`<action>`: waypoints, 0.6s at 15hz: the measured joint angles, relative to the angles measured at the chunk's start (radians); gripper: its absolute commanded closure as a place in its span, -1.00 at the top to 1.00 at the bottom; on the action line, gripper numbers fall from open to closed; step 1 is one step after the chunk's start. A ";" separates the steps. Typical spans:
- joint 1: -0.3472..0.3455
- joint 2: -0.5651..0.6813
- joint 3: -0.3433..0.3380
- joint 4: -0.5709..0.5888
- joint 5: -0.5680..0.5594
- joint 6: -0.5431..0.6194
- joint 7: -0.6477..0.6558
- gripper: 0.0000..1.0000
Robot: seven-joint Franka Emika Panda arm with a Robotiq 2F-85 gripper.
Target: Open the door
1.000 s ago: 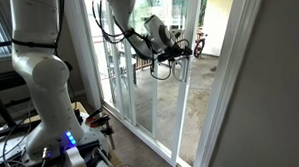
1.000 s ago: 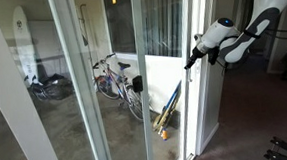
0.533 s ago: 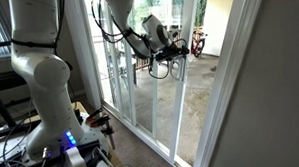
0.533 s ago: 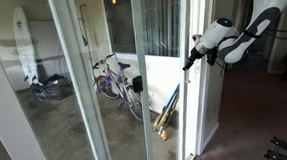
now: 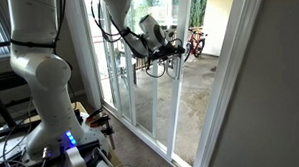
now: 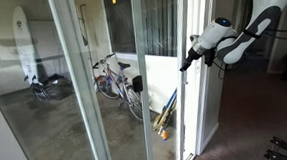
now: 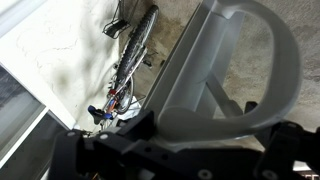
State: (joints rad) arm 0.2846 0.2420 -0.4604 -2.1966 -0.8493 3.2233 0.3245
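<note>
The door (image 5: 179, 95) is a tall sliding glass panel in a narrow white frame; it also shows in an exterior view (image 6: 188, 107). Its grey D-shaped loop handle (image 7: 285, 70) fills the wrist view. My gripper (image 7: 200, 128) is open around the lower part of that handle, with a dark finger on each side. In both exterior views the gripper (image 5: 162, 57) (image 6: 192, 55) sits at the door's edge at about mid height. The handle itself is partly visible below the gripper in both exterior views.
A fixed white-framed glass panel (image 6: 74, 84) stands beside the door. Outside on the concrete patio are two bicycles (image 6: 119, 81), a surfboard (image 6: 21, 42) and tools leaning by the wall (image 6: 168, 111). The robot's white base (image 5: 48, 141) is on a stand inside.
The gripper and the door's edge have moved a little sideways along the track together, and the gap beside the door has grown slightly. The gripper is still open around the handle.
</note>
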 measured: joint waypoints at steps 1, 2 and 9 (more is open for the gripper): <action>0.007 -0.001 0.000 0.000 0.000 -0.005 0.004 1.00; 0.014 -0.003 0.000 0.000 0.000 -0.012 0.008 1.00; 0.073 -0.019 -0.001 0.017 0.000 -0.136 0.033 1.00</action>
State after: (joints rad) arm 0.3571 0.2230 -0.4610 -2.1800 -0.8494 3.0878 0.3575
